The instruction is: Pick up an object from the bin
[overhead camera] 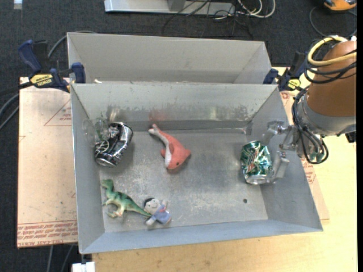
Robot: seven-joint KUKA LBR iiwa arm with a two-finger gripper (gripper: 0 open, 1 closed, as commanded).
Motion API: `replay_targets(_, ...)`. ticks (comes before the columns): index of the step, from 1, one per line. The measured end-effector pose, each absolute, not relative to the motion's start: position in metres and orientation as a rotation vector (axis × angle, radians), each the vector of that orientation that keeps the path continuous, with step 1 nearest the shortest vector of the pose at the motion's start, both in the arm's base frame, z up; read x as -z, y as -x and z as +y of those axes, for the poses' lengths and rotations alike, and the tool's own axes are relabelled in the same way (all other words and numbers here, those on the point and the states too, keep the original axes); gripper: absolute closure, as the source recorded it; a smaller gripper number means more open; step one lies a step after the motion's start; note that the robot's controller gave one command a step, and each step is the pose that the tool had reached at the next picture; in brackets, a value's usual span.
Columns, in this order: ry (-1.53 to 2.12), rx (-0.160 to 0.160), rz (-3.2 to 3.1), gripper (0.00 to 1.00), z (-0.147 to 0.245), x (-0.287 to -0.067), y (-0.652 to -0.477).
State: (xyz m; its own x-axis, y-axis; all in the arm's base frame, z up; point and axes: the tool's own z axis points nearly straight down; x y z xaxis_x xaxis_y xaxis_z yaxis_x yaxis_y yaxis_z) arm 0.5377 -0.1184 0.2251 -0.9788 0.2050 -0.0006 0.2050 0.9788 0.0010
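The gripper (279,153) is down inside the bin (170,102), at the right of the frame, low against the right wall. It sits just beside a crushed green can (255,162), on the can's right side, and looks to be touching it or very nearly so. From this angle I cannot tell whether the can is within its grasp, nor whether the gripper is released or clenched. The green can appears to rest on the bin floor, not lifted.

The other things lie well apart from it. A crushed black can (113,144) is at the left and a pink fish (172,152) is near the middle. A green lizard (119,200) and a small doll (157,211) lie at the lower left.

By my judgement the task is at the approach or grasp stage. The reach into the bin is made, and the green can is the likely pick. A firm hold on the can is left to do, then the lift off the floor and up past the rim. Nothing is picked up yet.
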Motion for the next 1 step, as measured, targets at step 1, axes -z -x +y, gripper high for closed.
replay_targets(1, 0.077, -0.001, 3.132, 0.00, -0.1453, -0.1834, -0.5874)
